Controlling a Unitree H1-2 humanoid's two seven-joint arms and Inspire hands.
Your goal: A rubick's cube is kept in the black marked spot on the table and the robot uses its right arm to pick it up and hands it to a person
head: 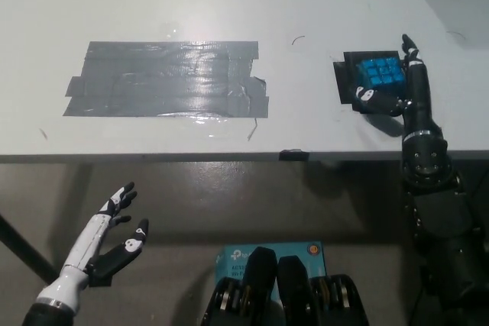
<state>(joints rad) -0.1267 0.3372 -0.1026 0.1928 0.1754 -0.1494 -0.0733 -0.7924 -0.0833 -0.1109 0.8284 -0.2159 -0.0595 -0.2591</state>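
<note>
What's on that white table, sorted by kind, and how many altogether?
Blue-topped Rubik's cube: 1
Black marked square: 1
Grey duct-tape patch: 1
Black right hand at the cube: 1
Total: 4

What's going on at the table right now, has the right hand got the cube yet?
The black right hand is open beside the blue Rubik's cube, which sits on the black marked spot near the table's right front edge. Fingers are at its near and right sides, but it does not look lifted. The white left hand rests open below the table edge at lower left. A grey tape patch lies mid-table. No person is in view.
</note>
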